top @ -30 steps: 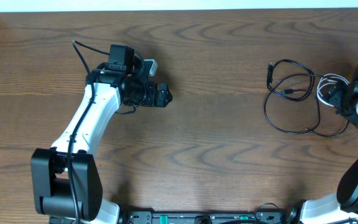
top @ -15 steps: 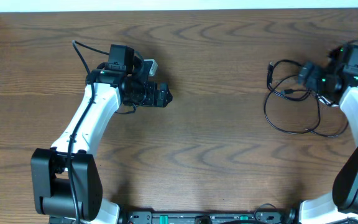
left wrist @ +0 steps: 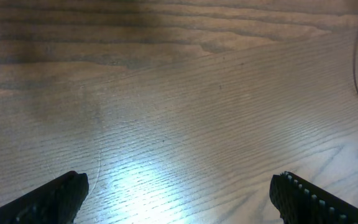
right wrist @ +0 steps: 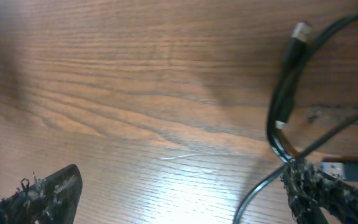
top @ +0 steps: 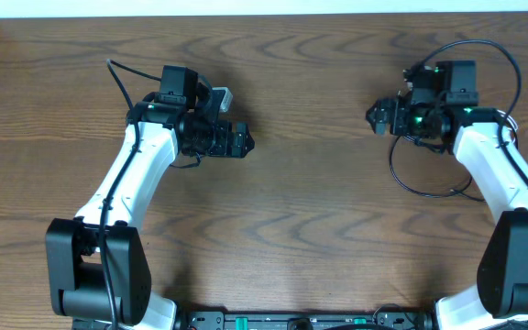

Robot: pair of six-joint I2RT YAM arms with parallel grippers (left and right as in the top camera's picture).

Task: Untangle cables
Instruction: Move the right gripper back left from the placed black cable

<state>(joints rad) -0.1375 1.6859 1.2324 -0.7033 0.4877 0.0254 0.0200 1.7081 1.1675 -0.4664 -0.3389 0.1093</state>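
Two white-and-black robot arms reached over a bench (top: 319,229) of dark brown, matte wood with wavy grain, pale under the glare in the wrist views. The left hand (top: 244,142) hung released over bare wood on the left half of the bench, its dark ribbed fingertips (left wrist: 61,194) spread wide with nothing between them. On the right side, the right hand (top: 376,116) was released too. Its frayed, rough-looking black fingertips (right wrist: 45,190) stood far apart above the bench and gripped nothing, though one of them sat just beside the cords. The black cord (right wrist: 283,84), thin, round and glossy, lay in loose open loops on the right part of the bench. Part of it ran under the right arm's wrist, and one wide curve swept out below and to the left of that arm. From the right wrist, the cord's small metal-tipped plug (right wrist: 300,30) pointed toward the top of the view, tilted slightly right. The straight stretch behind it ran down the frame before crossing other strands near a flat grey connector (right wrist: 347,169). A sliver of the same black loop showed at the far right edge of the left wrist's view. The white cord could not be made out with certainty beneath the arm.
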